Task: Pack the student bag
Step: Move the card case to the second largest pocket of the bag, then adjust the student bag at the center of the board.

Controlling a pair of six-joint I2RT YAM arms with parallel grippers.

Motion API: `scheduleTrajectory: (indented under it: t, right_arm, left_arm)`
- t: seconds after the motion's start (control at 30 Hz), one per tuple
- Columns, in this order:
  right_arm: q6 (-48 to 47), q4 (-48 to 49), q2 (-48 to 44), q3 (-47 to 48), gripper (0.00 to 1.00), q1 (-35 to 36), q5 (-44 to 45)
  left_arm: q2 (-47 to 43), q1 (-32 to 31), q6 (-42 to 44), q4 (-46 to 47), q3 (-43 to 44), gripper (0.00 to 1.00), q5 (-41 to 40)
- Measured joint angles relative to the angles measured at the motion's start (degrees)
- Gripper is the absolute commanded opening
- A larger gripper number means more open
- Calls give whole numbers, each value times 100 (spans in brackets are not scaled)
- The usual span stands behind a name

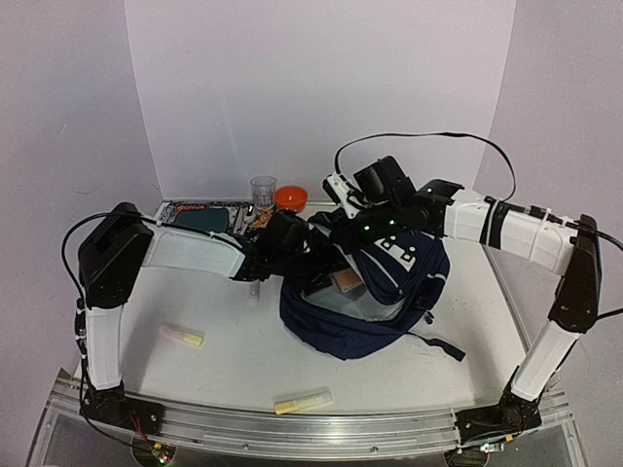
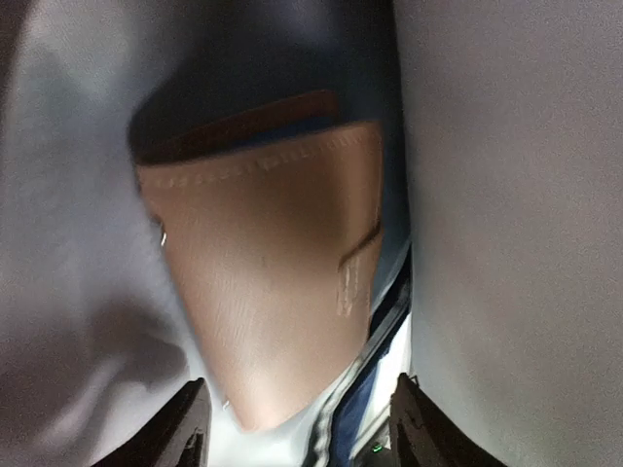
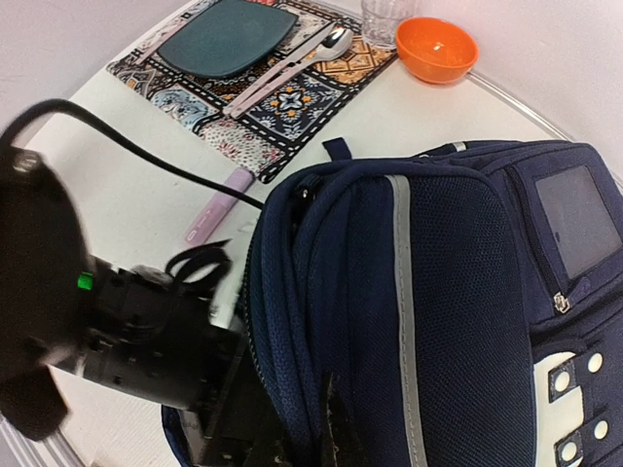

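Observation:
The student bag (image 1: 389,282), navy with a pale stripe (image 3: 401,321), lies on the table with its mouth held open toward the left. Inside it, against the light lining, sits a tan leather pouch (image 2: 263,282) (image 1: 348,280). My left gripper (image 2: 302,381) (image 1: 310,255) reaches into the opening with its jaws open. The pouch's lower end lies between the fingers (image 2: 185,428) without touching either. My right gripper (image 3: 326,433) (image 1: 338,233) is shut on the bag's upper rim fabric and holds it up.
Behind the bag lies a patterned placemat (image 3: 292,102) with a teal plate (image 3: 229,34) and a spoon (image 3: 292,63). An orange bowl (image 3: 436,47) and a glass (image 1: 263,189) stand beside it. A pink pen (image 3: 219,204) and two yellow markers (image 1: 182,336) (image 1: 303,401) lie on the table.

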Motion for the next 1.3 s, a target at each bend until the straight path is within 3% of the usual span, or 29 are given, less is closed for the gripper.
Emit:
scheduleTrajectory:
  t: [0.13, 0.53, 0.7, 0.83, 1.07, 1.17, 1.3]
  right_arm:
    - [-4, -4, 0, -6, 0, 56, -116]
    - [-274, 178, 0, -513, 1, 143, -632]
    - [-471, 233, 5, -868, 9, 210, -922]
    - [-628, 92, 85, -1016, 14, 313, -1001]
    - [-608, -310, 149, -1045, 67, 423, -929]
    - [-336, -531, 149, -915, 78, 427, -860]
    - [152, -658, 149, -426, 85, 384, -527]
  left_arm:
    - [-680, -4, 176, -1, -633, 79, -149]
    - [-2856, 218, 899, -909, -1939, 77, -1048]
    - [-3022, 844, 1231, -1206, -2080, 78, -1091]
    - [-2584, 1243, 1608, -1392, -1742, 77, -870]
    - [-1301, 1506, 2223, -1496, -595, 77, -154]
    - [-855, 1556, 2463, -1559, -126, 75, 109]
    - [-297, 1655, 2741, -1673, 534, 69, 533]
